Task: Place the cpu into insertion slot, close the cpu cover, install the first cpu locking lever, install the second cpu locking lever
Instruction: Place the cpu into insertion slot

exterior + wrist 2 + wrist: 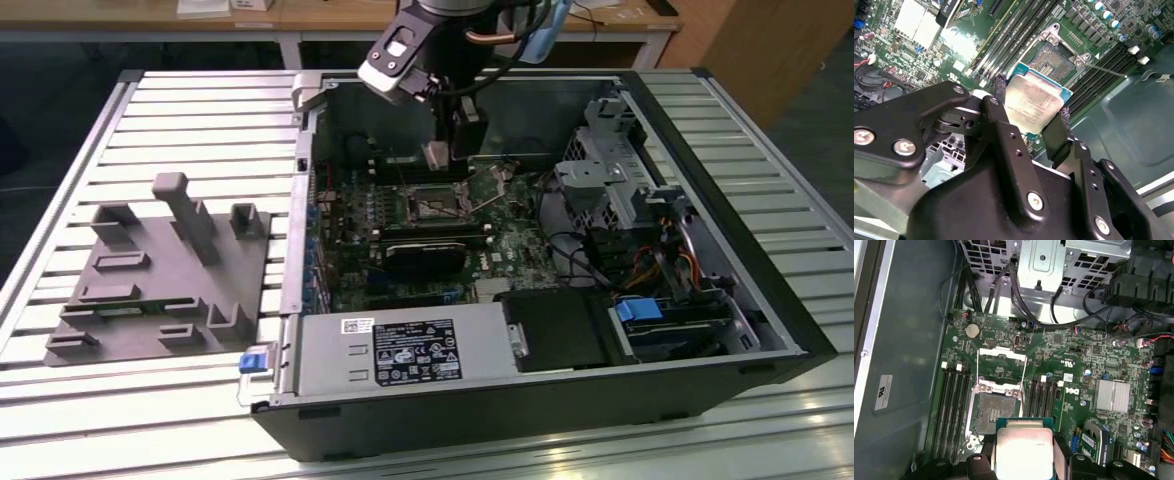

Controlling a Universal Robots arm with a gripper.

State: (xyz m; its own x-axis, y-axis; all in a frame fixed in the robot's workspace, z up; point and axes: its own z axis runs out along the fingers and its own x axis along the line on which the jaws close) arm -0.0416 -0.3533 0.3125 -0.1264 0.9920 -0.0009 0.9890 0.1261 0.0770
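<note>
Second wrist view: claw [1031,97] pinching the cpu [1030,109] by two opposite edges, probably to keep it flat and its underside untouched. Hovers near the insertion slot [1054,59], not yet seated. Cpu cover [1002,351] tilted open in the first wrist view, leaving the recess bare. Computer case [534,400] lying open-sided on the table [160,110], giving access from above.

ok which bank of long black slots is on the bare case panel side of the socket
The bank between the insertion slot and the dark bare case panel. The other bank lies across the slot, toward the silver finned heatsink.
</note>
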